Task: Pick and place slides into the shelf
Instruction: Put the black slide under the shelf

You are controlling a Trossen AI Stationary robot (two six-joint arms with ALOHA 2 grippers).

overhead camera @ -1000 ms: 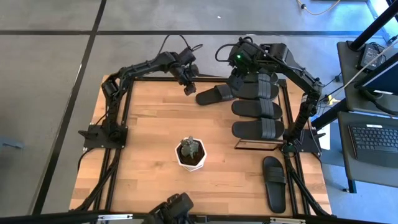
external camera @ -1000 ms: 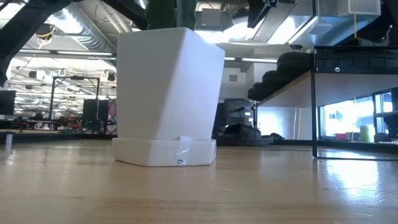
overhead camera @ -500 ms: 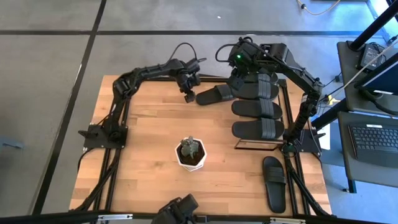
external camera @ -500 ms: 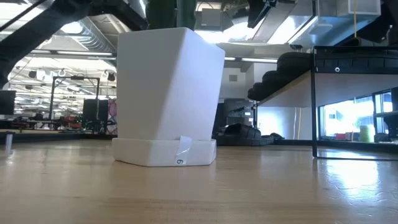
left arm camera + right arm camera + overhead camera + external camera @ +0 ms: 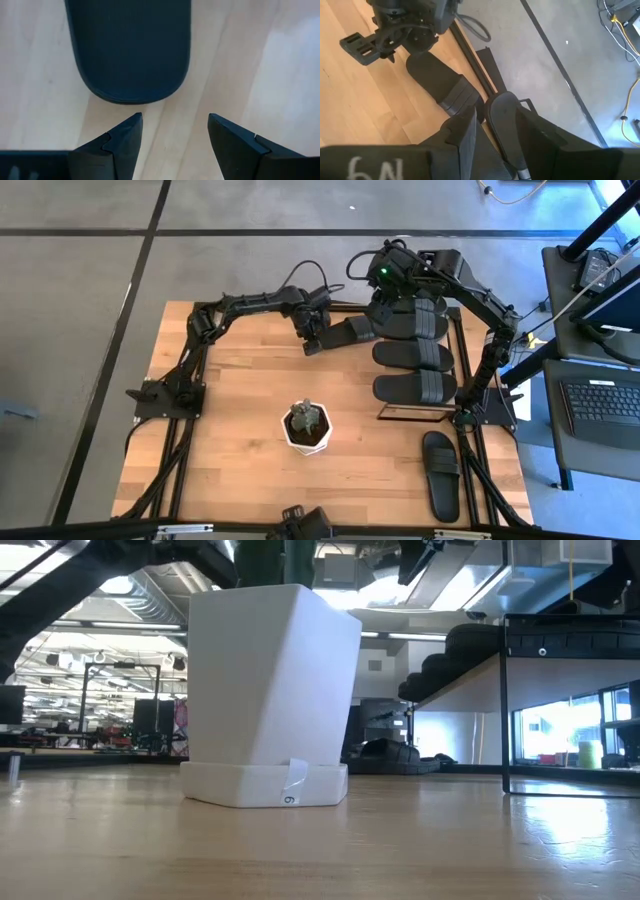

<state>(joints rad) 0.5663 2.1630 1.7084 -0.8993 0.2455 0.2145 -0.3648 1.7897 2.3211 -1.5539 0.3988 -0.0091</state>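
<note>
A black slide (image 5: 445, 82) is lying on the wooden tabletop (image 5: 365, 105) near the frame's centre, its strap towards the lower right. The left gripper (image 5: 385, 37) is hovering at its far end, upper left. The right gripper's fingers (image 5: 502, 122) are showing at the bottom, a narrow gap between them. Grey floor (image 5: 555, 45) is filling the right side.

Four slides (image 5: 415, 355) atop the shelf (image 5: 412, 414), planter (image 5: 307, 428) left

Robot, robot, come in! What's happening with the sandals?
Left gripper open, over slide tip on table. Right gripper holding still high above slides. Four slides on shelf. Nothing blocking.
</note>
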